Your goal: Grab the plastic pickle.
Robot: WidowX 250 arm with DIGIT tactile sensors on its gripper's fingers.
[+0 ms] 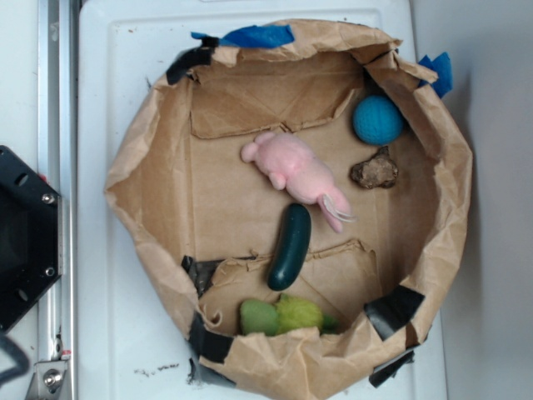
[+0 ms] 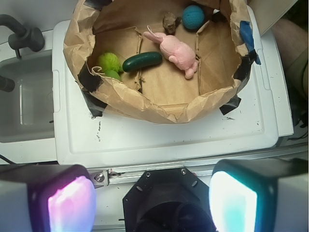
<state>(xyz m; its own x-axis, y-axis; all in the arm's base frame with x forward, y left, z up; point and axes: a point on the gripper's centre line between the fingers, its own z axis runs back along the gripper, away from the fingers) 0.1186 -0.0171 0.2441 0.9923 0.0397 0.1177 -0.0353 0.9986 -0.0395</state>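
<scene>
The plastic pickle is a glossy dark green cucumber shape lying on the floor of a brown paper-lined bin. It lies just below the pink plush. My gripper shows only in the wrist view, high above the robot's black base and well short of the bin. Its two fingers, one with a glowing pink pad and one with a teal pad, stand wide apart with nothing between them.
A fuzzy lime-green plush and a pale green lump sit by the pickle's end. A blue ball and a brown lump lie in the far corner. A sink lies left of the white top.
</scene>
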